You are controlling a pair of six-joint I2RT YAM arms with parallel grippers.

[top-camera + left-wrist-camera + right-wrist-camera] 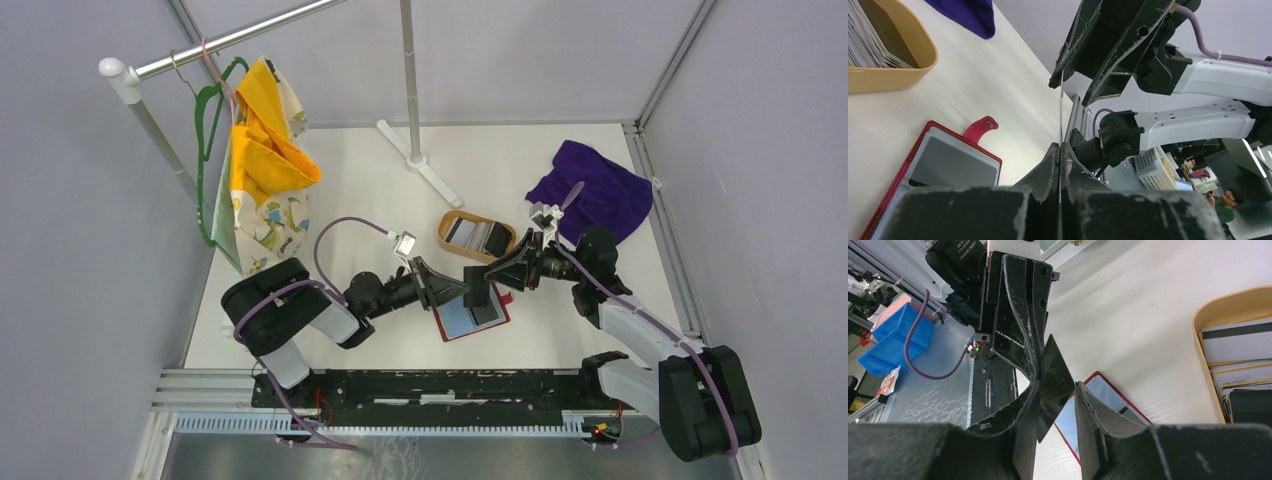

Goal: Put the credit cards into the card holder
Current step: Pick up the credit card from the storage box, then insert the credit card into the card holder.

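1. My left fingers (pixel 458 290) are pinched shut on a black card (pixel 1055 372), held on edge.
2. It hangs over the open red holder (pixel 948 160) on the tabletop (pixel 380 200).
3. My right fingers (pixel 492 277) straddle the card's other end, partly open, not clamped.
4. More cards (pixel 478 236) lie in the tray (pixel 446 236).

Card holder (pixel 460 320) lies open mid tabletop (pixel 360 190), toward the near edge. Tray (pixel 443 232) with cards (pixel 478 236) in it sits just behind. Cloth (pixel 592 192) is in the far right corner, and one card (pixel 1055 375) is pinched in the left tool (pixel 1060 150) above the holder.
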